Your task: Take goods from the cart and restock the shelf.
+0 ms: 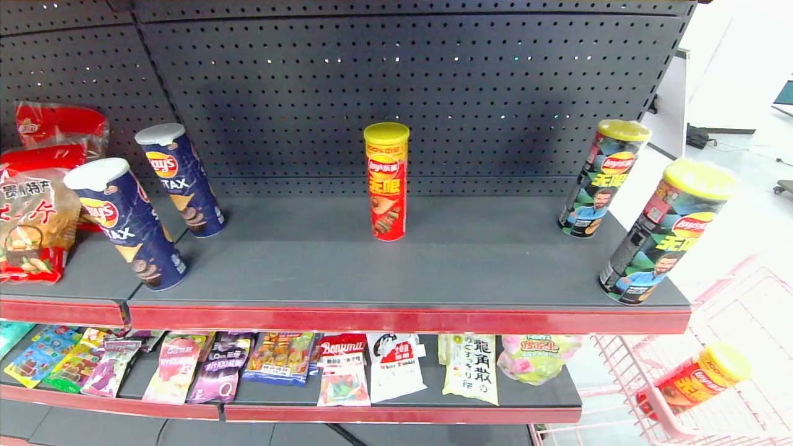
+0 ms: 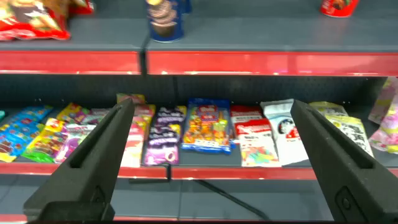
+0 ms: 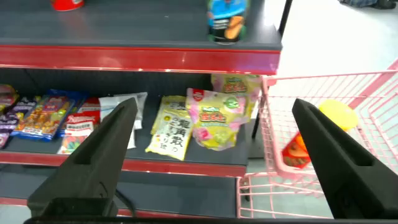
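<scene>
Pose of left gripper [image 2: 211,106]: held level before the shelving, aimed at the lower shelf [image 2: 186,163], under the red front edge [image 2: 249,62] of the upper shelf
Left jaws: wide apart, empty; the dark fingers [image 2: 93,155] frame the row of sachets [image 2: 208,126]
Pose of right gripper [image 3: 214,102]: level too, facing the right end of the lower shelf and the pink cart [image 3: 323,81] beside it
Right jaws: wide apart, empty
Task's thing: red can [image 1: 697,379] with a yellow lid lies on its side in the cart, near the cart's shelf-side wall
Upper shelf [image 1: 433,266]: one red can upright [image 1: 386,181] mid-shelf near the back; two blue cans [image 1: 127,223] at the left; two patterned cans [image 1: 604,178] at the right
Edges: the front patterned can [image 1: 668,232] stands at the front right corner, close to the edge; the front blue can is near the front edge
Open room: bare shelf on both sides of the upright red can, and all along the front before it
Far left: snack bags [image 1: 31,223] on the neighbouring section
</scene>
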Available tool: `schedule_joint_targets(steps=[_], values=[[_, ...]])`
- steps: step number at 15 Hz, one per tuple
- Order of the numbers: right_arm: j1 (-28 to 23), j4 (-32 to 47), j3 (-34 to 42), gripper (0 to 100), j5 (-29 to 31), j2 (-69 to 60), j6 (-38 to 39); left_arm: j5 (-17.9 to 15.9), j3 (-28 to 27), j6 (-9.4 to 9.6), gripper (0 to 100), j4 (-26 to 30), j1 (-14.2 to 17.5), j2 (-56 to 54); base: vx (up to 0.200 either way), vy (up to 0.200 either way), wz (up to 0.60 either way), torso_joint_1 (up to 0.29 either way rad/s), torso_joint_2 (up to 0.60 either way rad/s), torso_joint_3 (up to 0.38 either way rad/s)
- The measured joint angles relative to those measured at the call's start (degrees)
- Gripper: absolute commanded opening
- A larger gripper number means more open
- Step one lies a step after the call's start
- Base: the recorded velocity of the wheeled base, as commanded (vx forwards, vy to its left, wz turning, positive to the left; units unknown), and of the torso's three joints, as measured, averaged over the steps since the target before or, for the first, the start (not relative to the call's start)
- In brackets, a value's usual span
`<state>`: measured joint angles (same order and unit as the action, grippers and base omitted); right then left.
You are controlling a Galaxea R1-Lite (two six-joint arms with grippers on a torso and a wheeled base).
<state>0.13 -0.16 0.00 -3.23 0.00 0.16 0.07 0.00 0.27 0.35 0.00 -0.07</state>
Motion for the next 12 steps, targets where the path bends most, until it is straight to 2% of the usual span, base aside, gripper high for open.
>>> schedule_joint_targets(steps=[12], values=[[0.0,0.0,0.0,100,-0.1,0.0,0.0,0.0,0.0,-0.11,100,0.0,0.0,0.0,0.0,-0.2,0.0,0.002,0.0,0.002]])
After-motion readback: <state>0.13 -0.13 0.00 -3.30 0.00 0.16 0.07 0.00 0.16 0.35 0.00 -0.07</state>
